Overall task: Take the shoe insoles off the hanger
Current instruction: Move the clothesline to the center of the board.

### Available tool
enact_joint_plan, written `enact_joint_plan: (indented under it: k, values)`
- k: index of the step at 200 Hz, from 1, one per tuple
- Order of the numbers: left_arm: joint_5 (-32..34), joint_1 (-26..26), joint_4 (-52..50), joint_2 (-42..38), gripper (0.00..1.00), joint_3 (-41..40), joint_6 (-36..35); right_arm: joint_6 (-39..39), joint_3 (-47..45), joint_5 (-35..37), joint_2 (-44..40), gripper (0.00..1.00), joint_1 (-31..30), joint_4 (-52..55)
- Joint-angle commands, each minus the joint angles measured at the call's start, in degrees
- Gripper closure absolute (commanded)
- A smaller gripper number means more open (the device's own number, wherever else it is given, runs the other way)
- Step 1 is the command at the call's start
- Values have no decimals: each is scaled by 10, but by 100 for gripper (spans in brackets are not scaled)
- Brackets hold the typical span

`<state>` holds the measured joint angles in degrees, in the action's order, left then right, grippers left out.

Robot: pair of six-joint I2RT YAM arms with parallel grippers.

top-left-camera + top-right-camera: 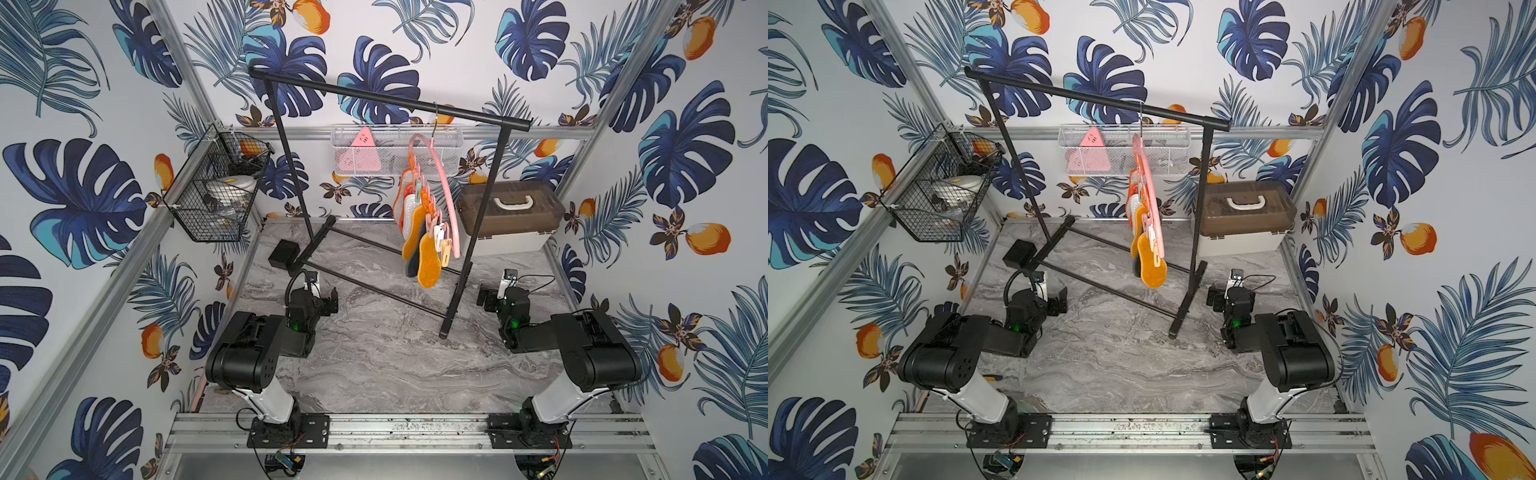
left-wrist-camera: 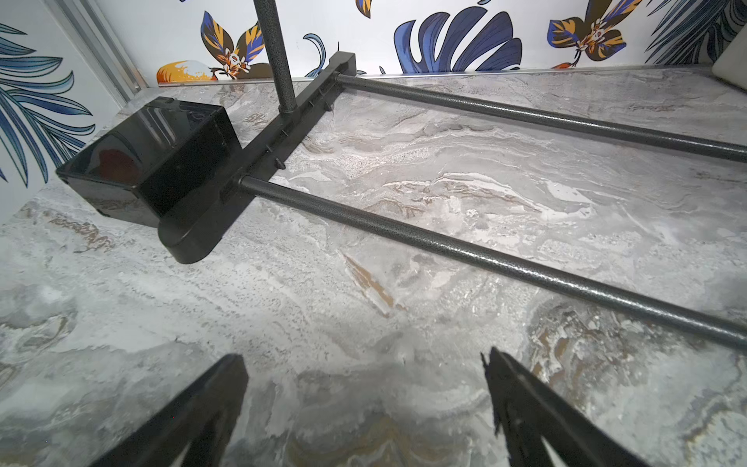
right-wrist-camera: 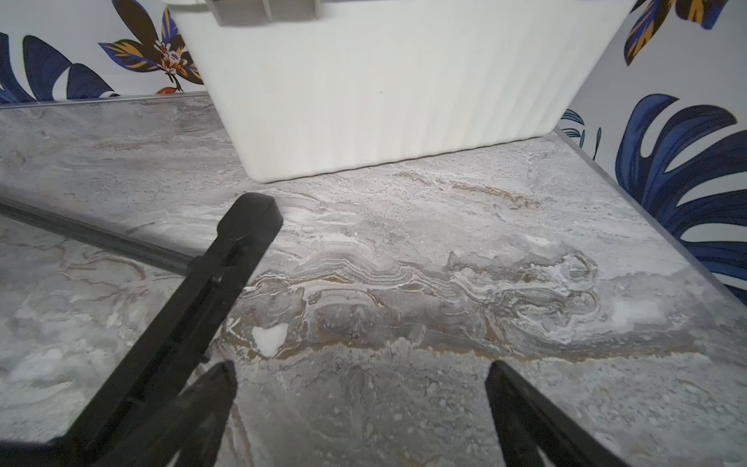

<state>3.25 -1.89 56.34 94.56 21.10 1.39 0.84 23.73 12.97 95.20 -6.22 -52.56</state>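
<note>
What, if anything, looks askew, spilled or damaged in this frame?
Only the black garment rail looks askew: it stands diagonally on the table, not square to the back wall, one foot close beside a small black box. The pink hanger hangs near one end, insoles bunched together. Nothing looks spilled or damaged.

Leaf-and-mango wallpaper (image 1: 415, 50) covers three walls around a grey marbled tabletop (image 1: 374, 365) under even light. A black garment rail (image 1: 390, 98) stands mid-table. In both top views a black wire basket (image 1: 199, 224) hangs at ten o'clock and a white mesh basket (image 1: 453, 149) at twelve. A brown-lidded storage box (image 1: 511, 218) sits at two, and a small black box (image 1: 284, 252) at ten.
</note>
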Motion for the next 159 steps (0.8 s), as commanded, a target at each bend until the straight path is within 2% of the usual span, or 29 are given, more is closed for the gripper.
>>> enact_joint_plan:
  k: [1,159]
  values:
    - [1,1,18,-1,1,3,-7,0,3,2,1,0,0,-10]
    - [0,1,16,-1,1,3,-8,2,1,-3,1,0,0,-11]
